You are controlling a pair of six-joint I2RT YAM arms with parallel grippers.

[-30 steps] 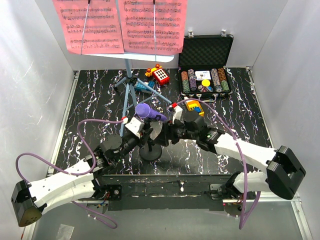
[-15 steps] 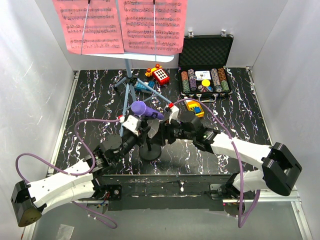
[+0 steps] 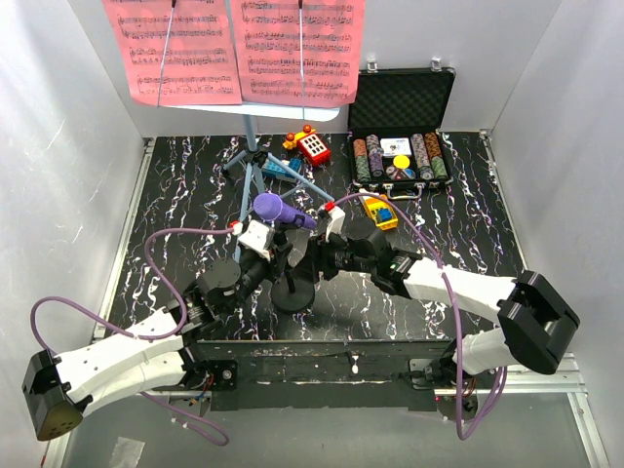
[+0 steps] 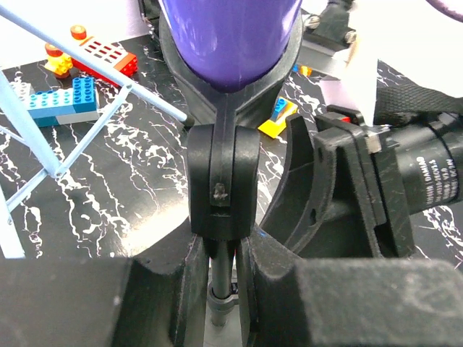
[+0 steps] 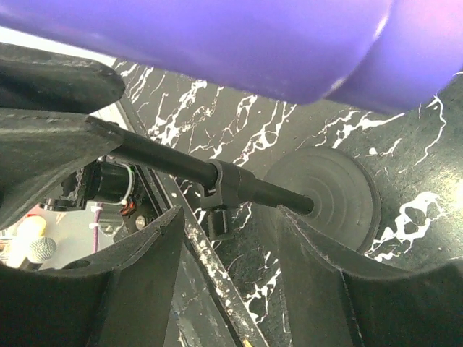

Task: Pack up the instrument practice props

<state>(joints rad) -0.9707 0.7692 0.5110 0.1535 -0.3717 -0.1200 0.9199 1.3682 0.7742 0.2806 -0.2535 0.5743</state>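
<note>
The purple microphone (image 3: pixel 276 209) sits in the clip of the thin black mic stand, whose round base (image 3: pixel 294 295) rests on the table. My left gripper (image 3: pixel 276 255) is shut on the stand's pole (image 4: pixel 219 269) just below the clip (image 4: pixel 223 181). My right gripper (image 3: pixel 314 255) is open beside the stand. Its fingers point at the pole (image 5: pixel 181 163) under the microphone (image 5: pixel 217 36) without touching it, and the base (image 5: pixel 325 189) shows beyond. The light-blue music stand (image 3: pixel 251 146) stands at the back, holding the pink sheet-music pages (image 3: pixel 175 54).
An open black case of poker chips (image 3: pixel 398 146) stands at the back right. A red toy (image 3: pixel 310 146), a blue brick (image 3: pixel 278 168) and a yellow toy (image 3: pixel 378 210) lie near the music stand's tripod legs (image 4: pixel 87 137). White walls enclose the table.
My right gripper has moved left, closer in to the mic stand. The microphone has shifted slightly up and left in the top view. The round base has stayed put.
</note>
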